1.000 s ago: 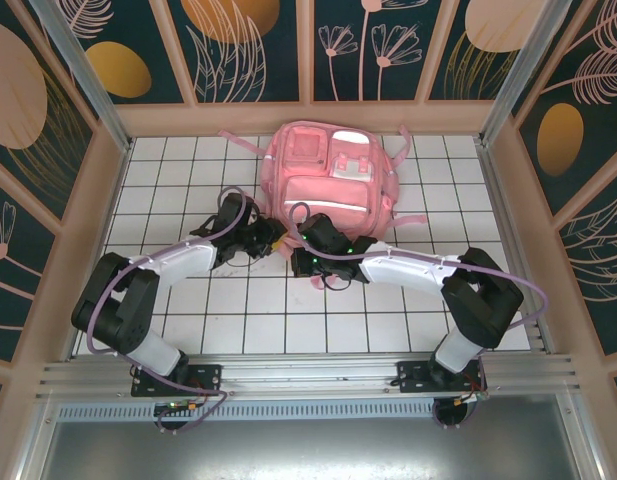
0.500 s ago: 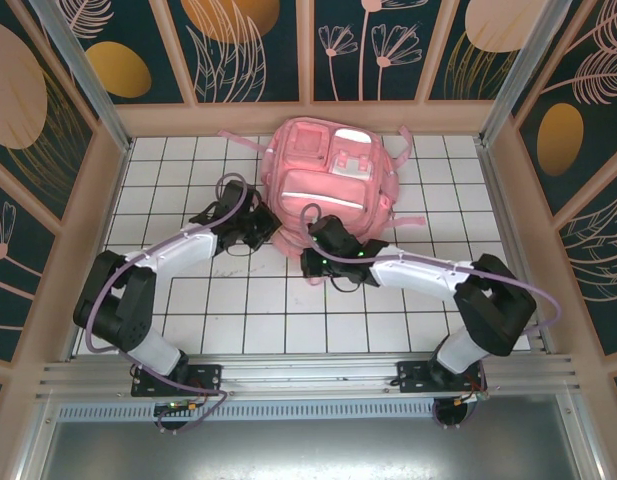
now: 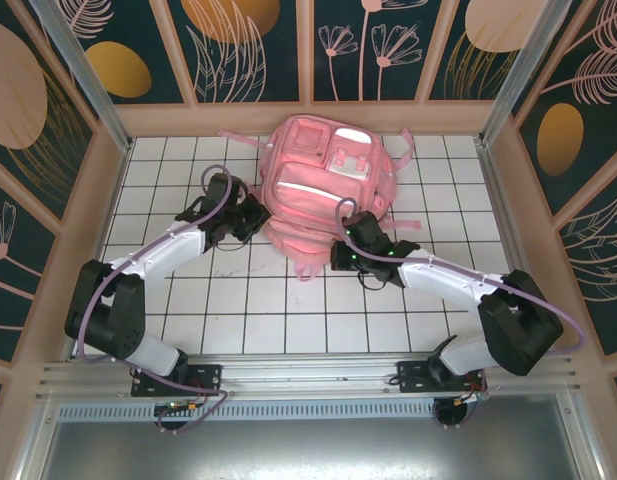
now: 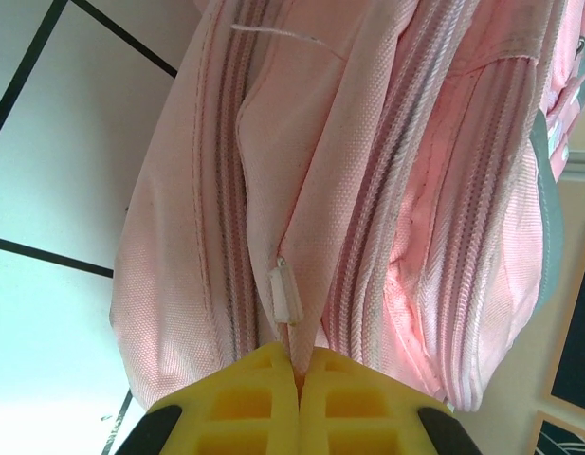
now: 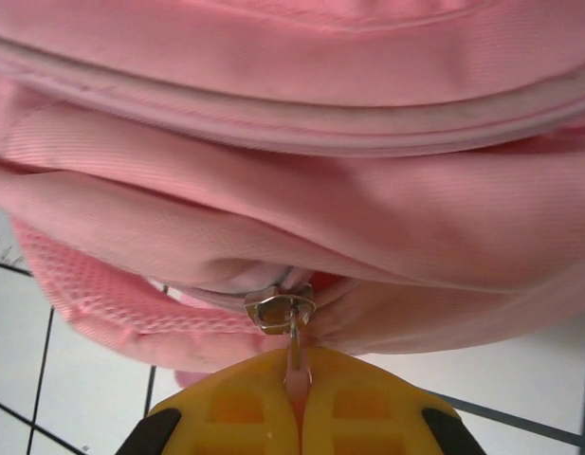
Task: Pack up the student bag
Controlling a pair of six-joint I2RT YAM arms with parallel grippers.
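The student bag (image 3: 323, 180), a large pink backpack with silver-white strips, lies front up at the back middle of the tiled table. My left gripper (image 3: 256, 216) is at the bag's left side. In the left wrist view it (image 4: 299, 365) is shut on a fold of pink fabric (image 4: 306, 227) just below a small white zipper tab (image 4: 285, 294). My right gripper (image 3: 340, 252) is at the bag's near right edge. There, in the right wrist view, it (image 5: 298, 379) is shut on the pull of a metal zipper slider (image 5: 280, 309).
Loose pink straps (image 3: 408, 218) trail off the bag's right side and another strap (image 3: 238, 138) off its back left. Wooden walls (image 3: 106, 180) enclose the white gridded table (image 3: 288, 310) on three sides. Both arms reach in from the near edge.
The right gripper has slid to the right along the bag's near edge with the zipper pull. The left gripper has moved back and left and closed on the bag's fabric.
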